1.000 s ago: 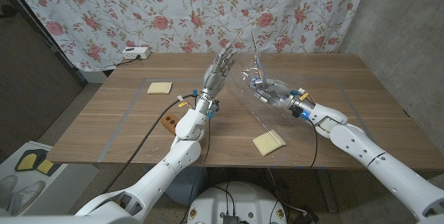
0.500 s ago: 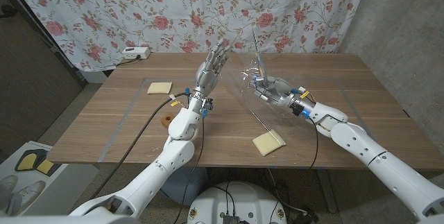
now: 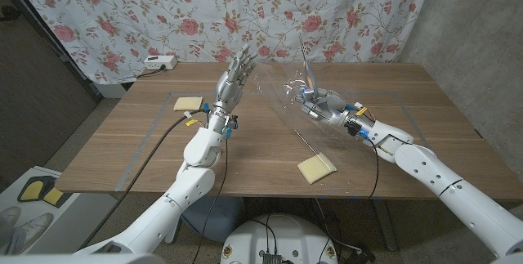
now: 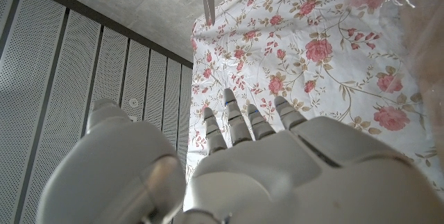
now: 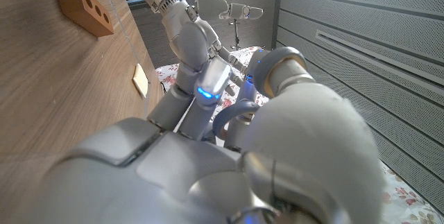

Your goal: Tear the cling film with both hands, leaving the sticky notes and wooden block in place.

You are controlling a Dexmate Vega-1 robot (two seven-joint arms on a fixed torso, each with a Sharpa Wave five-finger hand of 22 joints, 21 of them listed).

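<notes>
Left hand [image 3: 232,79] moved left; cling film [image 3: 288,92] perhaps stretched over table [image 3: 147,141].

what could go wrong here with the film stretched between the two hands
The cling film is barely visible, so the left hand, raised with fingers extended, may not have a firm hold; I cannot tell. If it slips, the film could bunch at the right hand instead of tearing. A sagging sheet could also drag across the sticky note on the table below it.

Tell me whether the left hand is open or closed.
Open: the left hand is raised with its fingers extended and apart, gripping nothing.
</notes>
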